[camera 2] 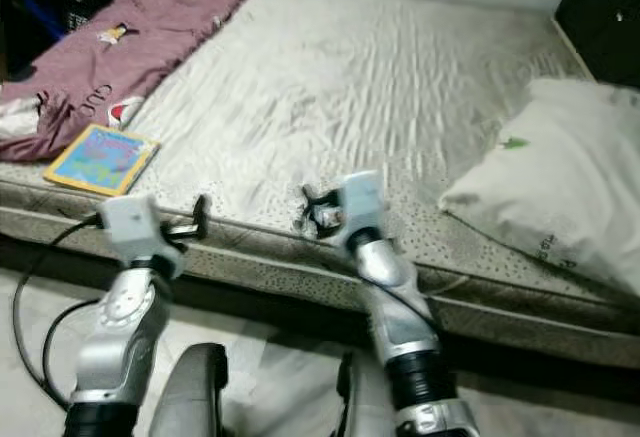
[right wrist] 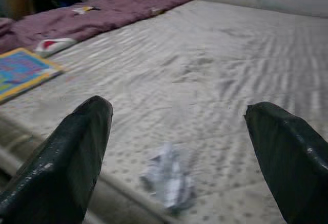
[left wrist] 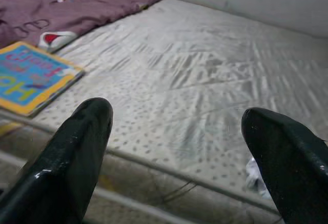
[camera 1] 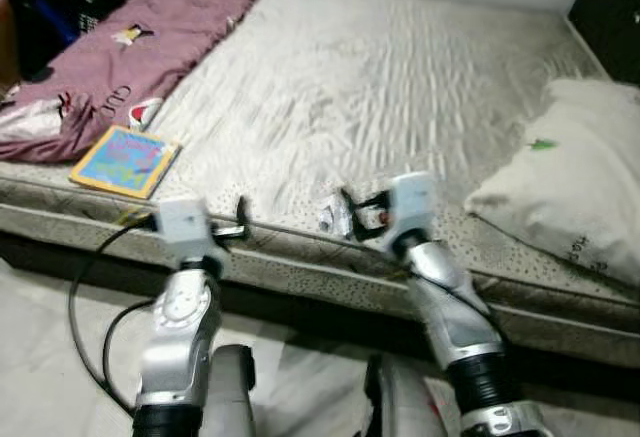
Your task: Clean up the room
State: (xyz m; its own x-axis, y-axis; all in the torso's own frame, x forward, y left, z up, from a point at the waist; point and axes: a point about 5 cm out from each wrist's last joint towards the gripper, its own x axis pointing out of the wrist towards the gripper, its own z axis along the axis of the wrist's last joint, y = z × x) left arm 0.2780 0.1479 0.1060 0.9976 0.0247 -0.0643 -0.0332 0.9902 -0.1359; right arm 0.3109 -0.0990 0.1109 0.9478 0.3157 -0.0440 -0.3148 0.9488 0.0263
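Robot faces a bed (camera 1: 400,77) w/ grey sheet. Right hand (camera 1: 349,209), fingers apart, hovers over small crumpled white paper scrap (right wrist: 168,182) at bed's 6 o'clock edge. Left hand (camera 1: 240,219) apart, idle. Next, prob.: lower and pinch the scrap.

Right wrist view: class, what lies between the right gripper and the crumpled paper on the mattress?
Nothing: bare dotted sheet separates the open right gripper from the crumpled paper.
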